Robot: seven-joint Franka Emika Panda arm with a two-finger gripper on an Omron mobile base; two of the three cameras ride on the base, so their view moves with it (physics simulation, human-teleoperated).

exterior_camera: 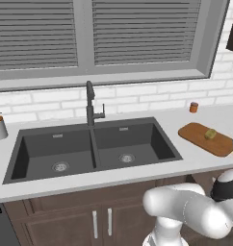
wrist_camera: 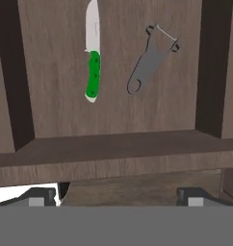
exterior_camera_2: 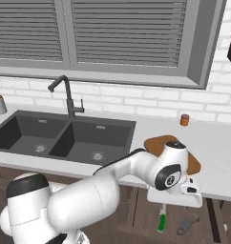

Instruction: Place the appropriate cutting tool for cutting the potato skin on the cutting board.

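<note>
Over an open drawer, the gripper [wrist_camera: 116, 194] hung with fingers spread and empty — the grey peeler [wrist_camera: 149, 67] upper right, a green-handled knife [wrist_camera: 93, 72] upper left — so reaching for the peeler seemed next; the potato [exterior_camera: 210, 133] sat on the cutting board [exterior_camera: 198, 137], right of frame.

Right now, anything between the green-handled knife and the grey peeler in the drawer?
Nothing. In the hand view, bare brown wood separates the green-handled knife from the grey metal peeler; they lie apart, side by side.

The flat brown wooden cutting board [exterior_camera: 205, 138] lay at the right of the left base view. The small yellowish-green potato [exterior_camera: 210, 133] sat on it. In the hand view, a grey metal peeler [wrist_camera: 151, 66] lay flat, upper right.
</note>
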